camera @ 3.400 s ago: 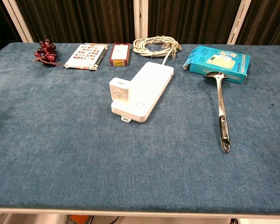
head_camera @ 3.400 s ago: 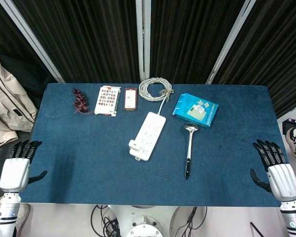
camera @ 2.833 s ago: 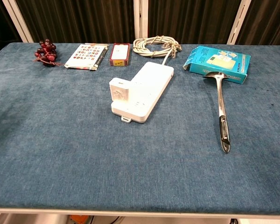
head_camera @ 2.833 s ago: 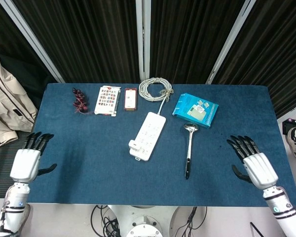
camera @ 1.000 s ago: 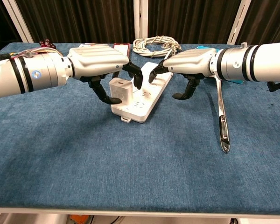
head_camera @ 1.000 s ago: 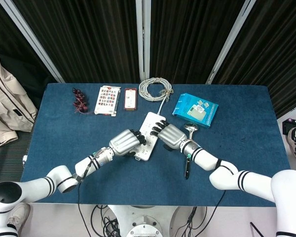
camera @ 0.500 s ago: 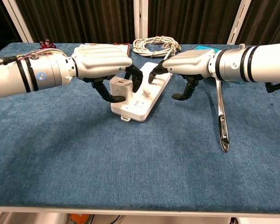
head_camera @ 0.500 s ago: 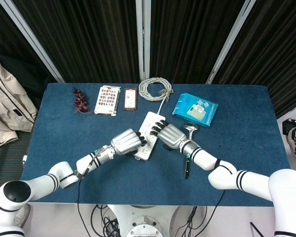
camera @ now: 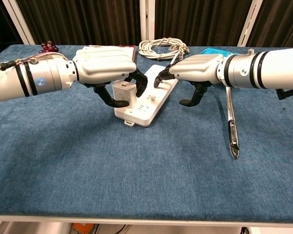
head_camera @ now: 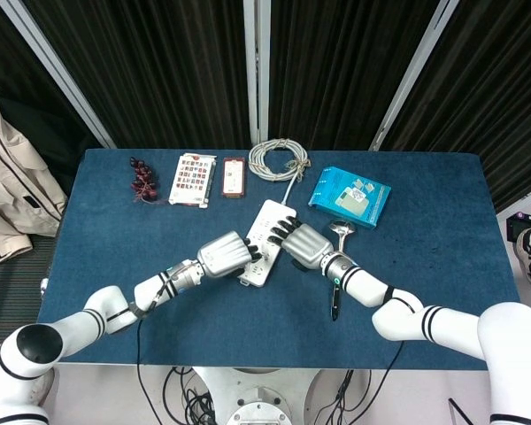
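At the middle of the blue-carpeted table (camera: 63, 165), a white plastic power strip (camera: 149, 100) is lain flat, with a small white plug-in adapter block (camera: 122, 91) seated at its near end. The left hand (camera: 105, 66) is curled around the adapter, thumb and fingers at either side of it; a firm grip is judged likely but not confirmed. The right hand (camera: 195, 68) is pressed by its fingertips onto the strip's far half, nothing being held. The adapter is still seen in its socket, so removal is judged not yet done. A steel ladle with black handle (camera: 230, 117) is left untouched beside the strip.
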### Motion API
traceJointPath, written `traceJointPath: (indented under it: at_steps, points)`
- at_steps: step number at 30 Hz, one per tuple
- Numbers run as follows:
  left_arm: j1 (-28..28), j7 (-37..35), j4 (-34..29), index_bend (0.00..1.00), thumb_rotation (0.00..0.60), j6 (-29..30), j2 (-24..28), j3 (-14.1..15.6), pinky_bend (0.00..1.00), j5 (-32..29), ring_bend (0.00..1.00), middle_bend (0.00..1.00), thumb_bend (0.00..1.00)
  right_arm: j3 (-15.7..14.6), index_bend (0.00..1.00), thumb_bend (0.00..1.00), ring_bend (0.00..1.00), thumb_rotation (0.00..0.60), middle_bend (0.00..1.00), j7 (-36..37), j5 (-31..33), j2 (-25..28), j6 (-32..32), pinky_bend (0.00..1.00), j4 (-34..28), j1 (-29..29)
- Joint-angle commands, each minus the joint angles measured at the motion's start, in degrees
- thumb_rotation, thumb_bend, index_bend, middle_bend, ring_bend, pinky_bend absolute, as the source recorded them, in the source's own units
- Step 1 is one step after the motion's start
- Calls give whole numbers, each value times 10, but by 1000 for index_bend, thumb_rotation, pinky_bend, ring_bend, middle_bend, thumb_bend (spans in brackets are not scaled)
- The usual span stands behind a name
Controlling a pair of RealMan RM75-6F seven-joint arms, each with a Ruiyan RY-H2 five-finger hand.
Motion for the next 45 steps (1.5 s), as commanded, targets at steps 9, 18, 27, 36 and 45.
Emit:
traceJointPath:
  at_steps: [9,18,27,36,45]
  points:
    - [2,-22,-17,600,600,11,17,8,865,-4,649,703,449,-6,180,368,0,600,156,-15,10,-1,8,0,-3,-1]
    - [3,-11,-27,600,600,13,26,2,875,-15,659,712,449,-8,180,367,0,600,156,-17,13,-2,10,0,-3,-1]
    - [26,-13,-77,586,600,65,59,-17,868,-31,643,695,447,-4,181,367,0,600,143,-12,8,8,30,0,-18,-7]
    - [77,24,-117,310,600,5,90,-12,576,-111,389,457,320,12,130,367,0,600,112,18,-13,56,83,0,-73,-30]
    - [115,84,-189,129,600,-1,114,-31,301,-166,194,259,120,21,95,366,0,600,101,17,-26,145,163,0,-167,-75]
